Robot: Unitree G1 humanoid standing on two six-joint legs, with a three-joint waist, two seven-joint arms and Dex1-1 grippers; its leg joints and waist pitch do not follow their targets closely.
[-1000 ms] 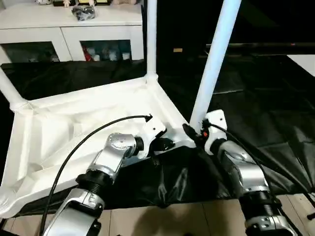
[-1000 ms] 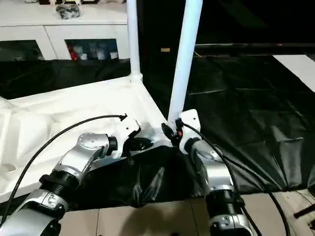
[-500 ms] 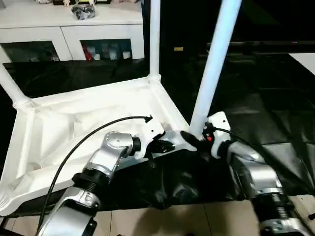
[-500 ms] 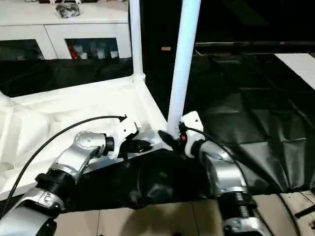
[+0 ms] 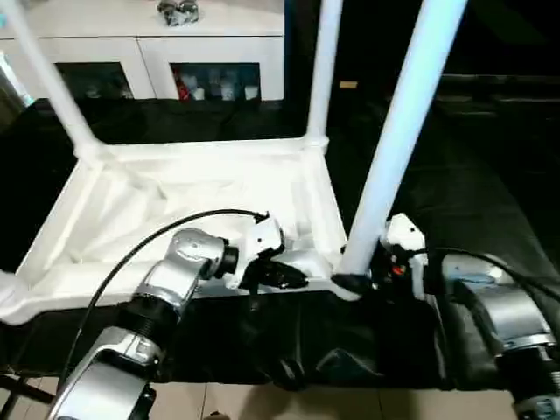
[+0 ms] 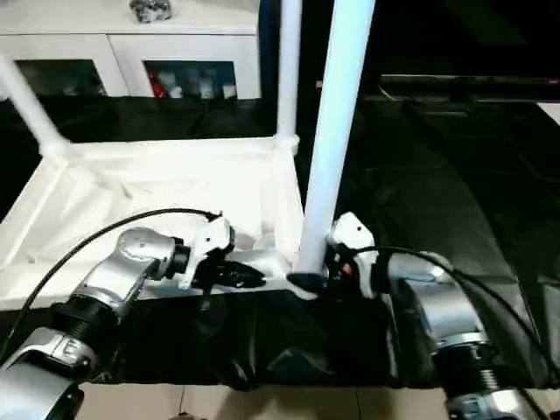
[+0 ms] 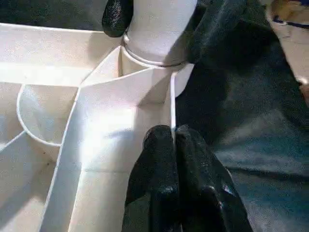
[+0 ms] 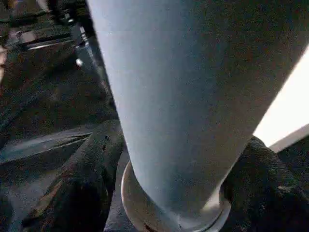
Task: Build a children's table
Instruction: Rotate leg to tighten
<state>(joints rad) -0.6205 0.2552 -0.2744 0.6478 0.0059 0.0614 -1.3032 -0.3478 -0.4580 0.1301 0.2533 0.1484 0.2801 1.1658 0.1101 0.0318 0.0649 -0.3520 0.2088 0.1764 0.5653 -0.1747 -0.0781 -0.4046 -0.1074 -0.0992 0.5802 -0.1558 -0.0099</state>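
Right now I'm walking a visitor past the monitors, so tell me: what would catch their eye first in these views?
The upturned white table top lies on black sheeting, its legs pointing up. The near-right leg is the showiest thing, with the right gripper closed around its base at the corner socket. The left gripper pinches the top's near edge wall just beside that corner, and a white cabinet with glass doors stands behind.

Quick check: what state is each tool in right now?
Left tool: shut, pinching the table top's rim.
Right tool: shut on the near leg, at its socket.
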